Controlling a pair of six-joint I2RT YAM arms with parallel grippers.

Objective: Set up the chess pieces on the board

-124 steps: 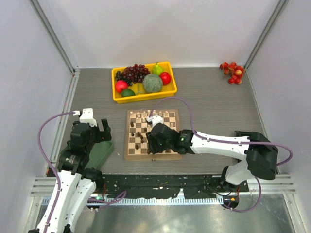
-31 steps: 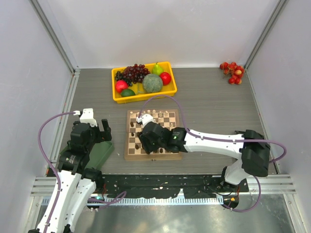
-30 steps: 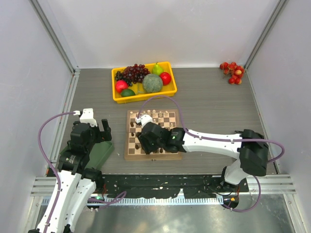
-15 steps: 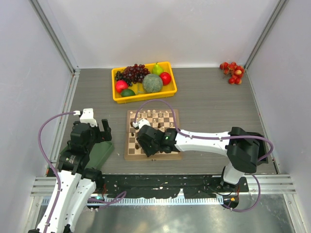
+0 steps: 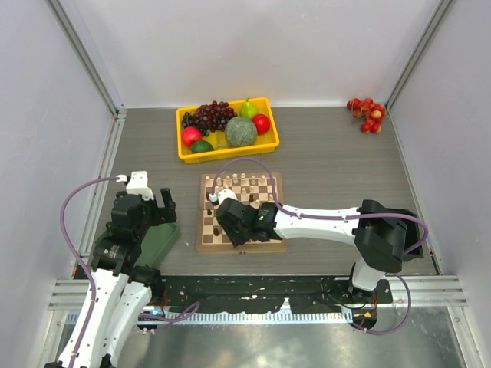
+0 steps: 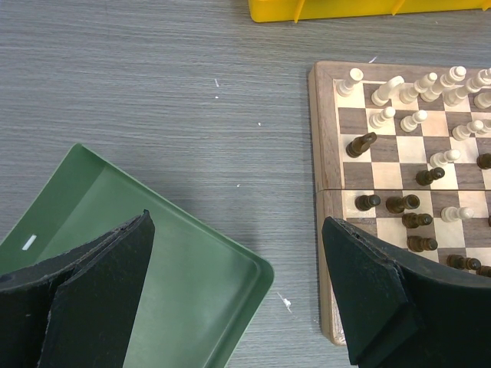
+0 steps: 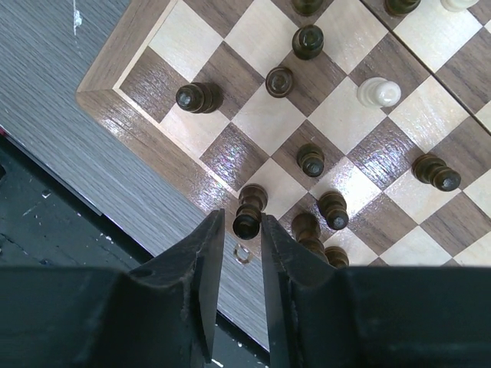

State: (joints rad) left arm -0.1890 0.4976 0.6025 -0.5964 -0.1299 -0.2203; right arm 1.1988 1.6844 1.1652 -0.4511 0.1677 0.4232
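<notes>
Top, right gripper point(image 5: 224, 224): low over the middle of the board's near edge. Four seconds ago it hung over the right-centre squares. Half a second ago it was barely to the right of here.
Top, left gripper point(image 5: 163, 208): above the green tray point(image 5: 157, 244), left of the board, unmoved through every frame.
Left wrist, left gripper: jaws spread wide with nothing between them, tray corner below, board at right.
Left wrist, pieces point(image 6: 414, 119): pale ones along the far rows, dark ones scattered on nearer squares.
Right wrist, right gripper: jaws drawn close about a tilted dark piece point(image 7: 248, 213) at the board's near rim.
Right wrist, other pieces: mostly dark, standing on the squares just beyond.
</notes>
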